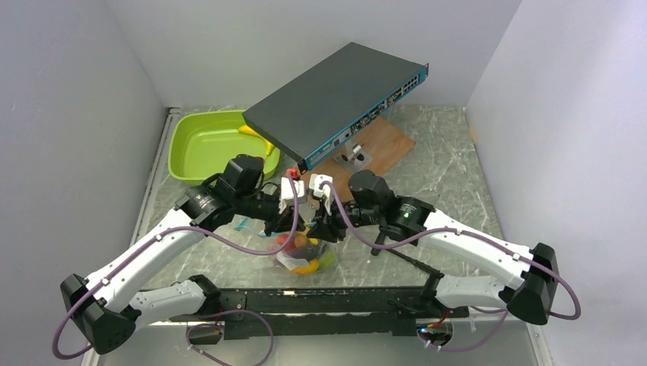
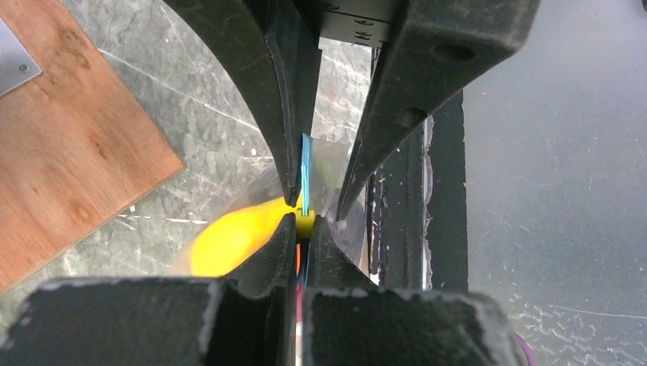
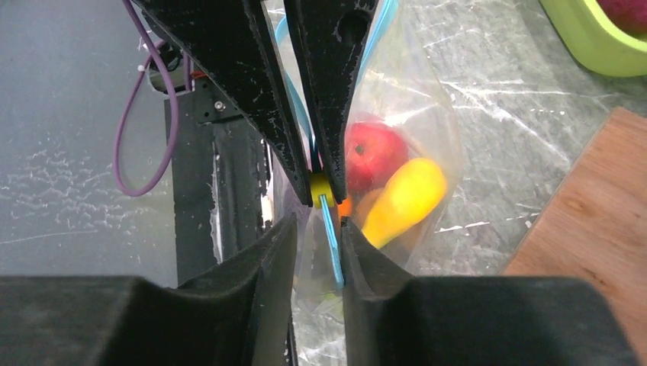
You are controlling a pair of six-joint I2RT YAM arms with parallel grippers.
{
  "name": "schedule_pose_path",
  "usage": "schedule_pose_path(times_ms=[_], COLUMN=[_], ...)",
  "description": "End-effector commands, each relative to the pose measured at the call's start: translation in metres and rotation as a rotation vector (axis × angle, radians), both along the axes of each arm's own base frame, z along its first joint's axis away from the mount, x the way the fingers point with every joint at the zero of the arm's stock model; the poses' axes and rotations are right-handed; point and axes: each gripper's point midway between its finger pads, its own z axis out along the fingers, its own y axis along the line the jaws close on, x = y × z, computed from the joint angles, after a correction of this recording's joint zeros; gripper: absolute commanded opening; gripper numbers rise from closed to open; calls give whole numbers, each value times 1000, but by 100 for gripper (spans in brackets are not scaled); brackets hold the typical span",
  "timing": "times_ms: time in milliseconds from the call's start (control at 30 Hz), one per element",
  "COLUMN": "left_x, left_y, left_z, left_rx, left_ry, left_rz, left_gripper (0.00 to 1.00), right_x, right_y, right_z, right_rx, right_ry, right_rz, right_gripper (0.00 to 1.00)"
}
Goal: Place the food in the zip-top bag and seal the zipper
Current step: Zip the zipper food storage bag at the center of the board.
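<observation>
Left gripper (image 2: 303, 221) clamps the thin teal zipper strip (image 2: 306, 164), a yellow toy banana (image 2: 229, 240) behind it. Right gripper (image 3: 319, 225) straddles that strip, jaws apart; the clear crinkly zip-top bag (image 3: 427, 107) holds a red toy apple (image 3: 374, 152). Overhead, the bag shows between both arms, over the grey marbled counter (image 1: 458, 168).

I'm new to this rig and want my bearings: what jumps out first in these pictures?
Front and centre, the left hand pinches the teal zipper of a clear bag, while the right hand straddles the same strip, jaws apart. Inside the bag glow a red apple and a yellow banana. At the back, a dark switch sits tilted, its low corner over a lime tray.
</observation>
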Motion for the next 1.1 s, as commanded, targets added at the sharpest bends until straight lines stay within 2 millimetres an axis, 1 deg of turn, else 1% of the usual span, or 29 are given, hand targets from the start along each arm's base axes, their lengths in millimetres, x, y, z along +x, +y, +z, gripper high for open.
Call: schedule_pose_path(times_ms=[0,100,167,200,233,267,333,400,467,633,733,800,1067], left_x=[-2,-2,-2,-2,-2,-1,-1,1,2,4,-1,-2,-6], left_y=[-1,-1,-1,-1,-1,0,0,1,3,9,21,29,48], left_z=[8,8,8,7,7,7,5,2,0,-3,-5,-8,-13], left_rx=[-28,-29,-30,-28,-29,-27,-20,-3,13,38,77,92,81], left_ry=[-21,-24,-26,-23,-23,-19,-16,-12,-13,-30,-31,-43,-74], left_rz=[-20,-21,-18,-16,-13,-11,-3,7,16,52,76,106,204], left_gripper=[0,0,0,0,0,0,0,0,0,0,0,0,0], right_x=[6,10,18,28,32,35,38,44,43,33,29,30,44], right_y=[12,15,12,10,6,1,-11,-24,-35,-54,-66,-75,-111], right_z=[32,30,27,29,31,37,43,42,41,41,41,40,49], right_rx=[83,72,67,85,113,157,223,246,288,343,353,349,392], right_ry=[-64,-66,-67,-77,-82,-96,-102,-105,-105,-106,-117,-128,-146], right_rz=[21,15,-53,-131,-194,-245,-332,-411,-447,-439,-453,-485,-680], right_gripper=[26,0,0,0,0,0,0,0,0,0,0,0,0])
